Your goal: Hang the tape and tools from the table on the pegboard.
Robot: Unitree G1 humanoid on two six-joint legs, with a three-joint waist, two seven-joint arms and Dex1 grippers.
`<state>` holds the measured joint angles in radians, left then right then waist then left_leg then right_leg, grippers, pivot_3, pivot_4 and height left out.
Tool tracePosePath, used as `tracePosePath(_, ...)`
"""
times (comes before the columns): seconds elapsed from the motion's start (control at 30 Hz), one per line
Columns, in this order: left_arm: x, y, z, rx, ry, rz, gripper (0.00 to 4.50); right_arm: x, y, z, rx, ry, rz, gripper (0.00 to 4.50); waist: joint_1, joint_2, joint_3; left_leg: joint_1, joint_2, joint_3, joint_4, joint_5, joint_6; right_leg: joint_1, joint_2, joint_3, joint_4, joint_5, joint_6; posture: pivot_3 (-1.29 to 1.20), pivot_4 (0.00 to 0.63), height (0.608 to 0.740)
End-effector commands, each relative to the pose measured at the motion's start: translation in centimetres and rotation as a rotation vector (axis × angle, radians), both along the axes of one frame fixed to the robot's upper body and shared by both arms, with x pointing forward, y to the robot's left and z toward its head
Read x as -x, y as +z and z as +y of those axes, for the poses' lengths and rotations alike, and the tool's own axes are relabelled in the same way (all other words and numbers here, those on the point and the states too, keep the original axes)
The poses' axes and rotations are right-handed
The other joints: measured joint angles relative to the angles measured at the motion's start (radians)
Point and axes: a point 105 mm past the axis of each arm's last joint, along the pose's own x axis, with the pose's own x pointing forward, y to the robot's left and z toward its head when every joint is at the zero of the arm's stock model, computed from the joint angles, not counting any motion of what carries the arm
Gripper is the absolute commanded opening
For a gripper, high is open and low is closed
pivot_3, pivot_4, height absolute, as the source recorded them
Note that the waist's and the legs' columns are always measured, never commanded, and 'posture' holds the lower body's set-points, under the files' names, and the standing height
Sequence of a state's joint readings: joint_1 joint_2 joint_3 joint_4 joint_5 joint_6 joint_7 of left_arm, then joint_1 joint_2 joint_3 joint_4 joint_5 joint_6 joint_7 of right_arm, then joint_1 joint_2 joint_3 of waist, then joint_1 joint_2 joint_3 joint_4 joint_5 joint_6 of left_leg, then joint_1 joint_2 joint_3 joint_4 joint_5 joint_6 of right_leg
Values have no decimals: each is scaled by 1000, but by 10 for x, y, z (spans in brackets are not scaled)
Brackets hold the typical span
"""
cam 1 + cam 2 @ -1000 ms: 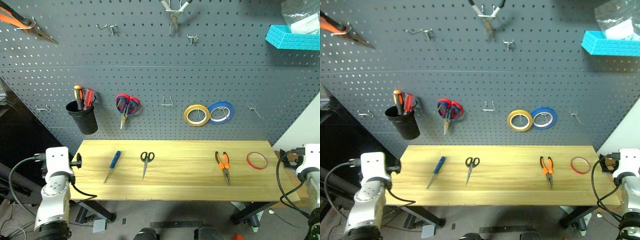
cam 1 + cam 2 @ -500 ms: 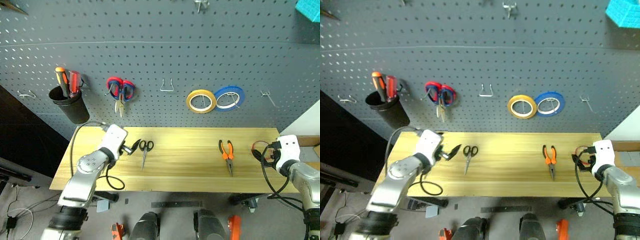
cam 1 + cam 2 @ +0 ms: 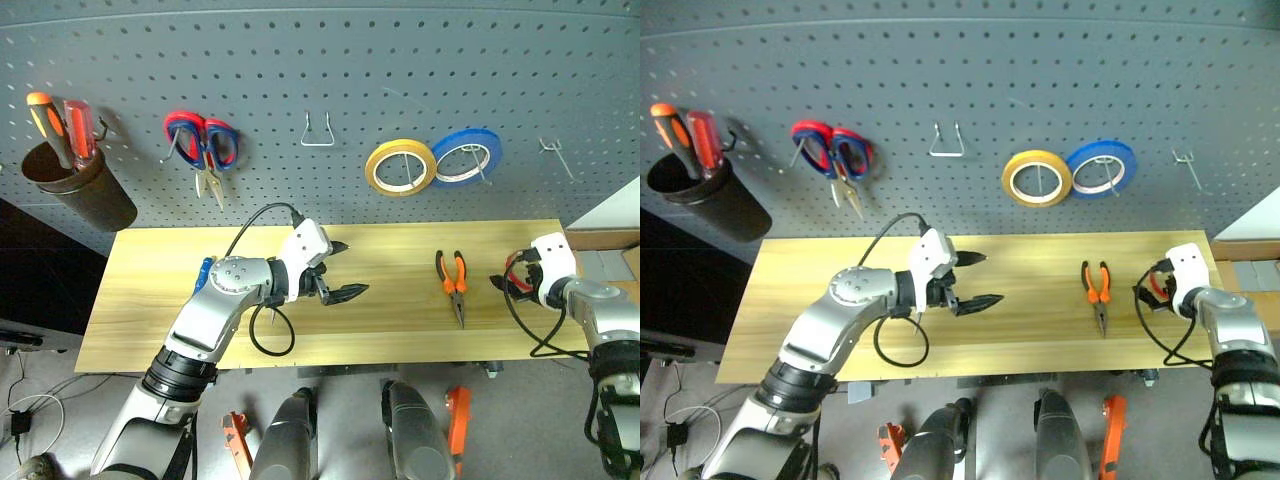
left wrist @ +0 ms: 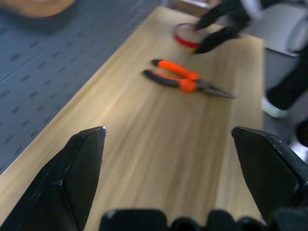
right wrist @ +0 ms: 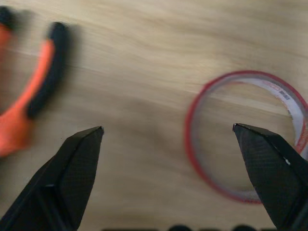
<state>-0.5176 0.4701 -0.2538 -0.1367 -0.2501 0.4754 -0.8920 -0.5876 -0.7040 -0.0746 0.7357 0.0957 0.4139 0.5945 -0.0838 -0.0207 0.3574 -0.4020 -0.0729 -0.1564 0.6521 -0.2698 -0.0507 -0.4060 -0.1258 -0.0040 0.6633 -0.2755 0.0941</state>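
My left gripper hangs over the middle of the tabletop, its jaws spread wide and empty, pointing toward my right. My left arm lies across the spot where the black-handled scissors would be, so I cannot see them; a sliver of the blue-handled screwdriver shows just beside my forearm. The orange-and-black pliers lie flat on the wood, well apart from my left gripper, nothing between them. Beyond them, at the right end of the tabletop, my right gripper hovers at the red tape ring, jaws fully open and holding nothing; the ring lies flat under and beyond the right fingertip in my right wrist view.

On the pegboard hang the red-and-blue scissors, a bare wire hook, a yellow roll and a blue roll side by side, and a dark cup with two screwdrivers.
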Motion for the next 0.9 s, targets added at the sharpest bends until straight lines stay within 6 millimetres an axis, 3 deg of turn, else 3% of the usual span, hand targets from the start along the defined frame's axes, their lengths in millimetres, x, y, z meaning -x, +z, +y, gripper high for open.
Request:
tracePosePath(0.03,12,11,-13,3,-85,-50,4464,2,-3,-18,11,-42,41,4500,1,-1,9,0,0,1,0,0,0,0,0,0,0,0,0,-77,432,740)
tracePosePath(0.17,15,12,-15,0,-103,-54,4464,3,-11,-21,-17,-52,111,4500,0,-8,21,-1,0,4,4,0,0,0,0,2,1,0,0,-65,428,740)
tracePosePath(0.27,17,10,-14,-16,-111,-55,4500,5,-16,-21,-3,-31,162,3916,4,-9,21,-3,0,4,8,0,0,0,0,1,1,1,1,-62,422,740)
tracePosePath(0.63,21,8,-13,-26,-135,-52,4500,19,-40,-19,140,76,293,101,14,-13,20,-3,0,3,10,0,0,1,0,1,1,2,3,-59,393,740)
tracePosePath(0.9,28,11,-23,-10,-186,-63,4500,22,-39,-28,213,88,255,40,33,-19,16,-3,0,1,11,0,-1,2,-1,0,0,2,3,-101,362,740)
